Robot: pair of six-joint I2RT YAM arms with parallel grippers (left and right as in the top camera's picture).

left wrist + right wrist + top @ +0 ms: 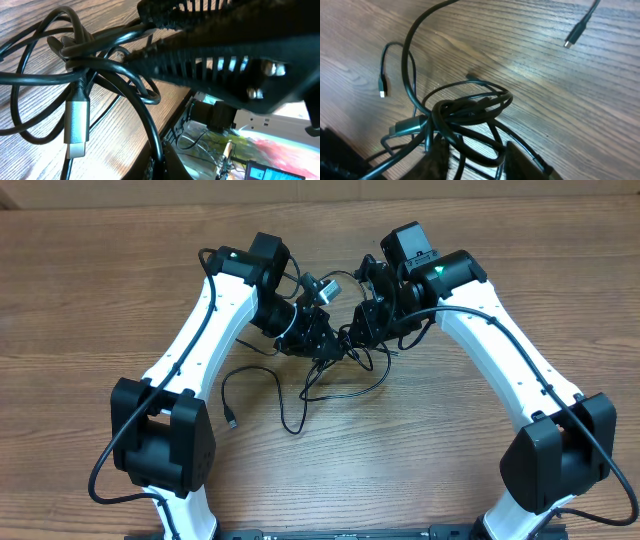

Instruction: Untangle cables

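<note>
Overhead: the cables (pixel 330 375) hang knotted above the centre of the surface (pixel 100 280), with loose strands trailing toward 7 o'clock.

Left wrist: the left end effector (pixel 145 35) is clamped on the knot, and a silver plug (pixel 76 122) hangs at 8 o'clock.

Right wrist: the right end effector (pixel 475 160) is narrowly parted, with strands between its fingers.

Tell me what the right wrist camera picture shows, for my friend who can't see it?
A knot of thin black cables fills the lower middle, over a brown wooden table. One loose strand ends in a dark plug at the top right, and another tiny plug lies at the left.
</note>
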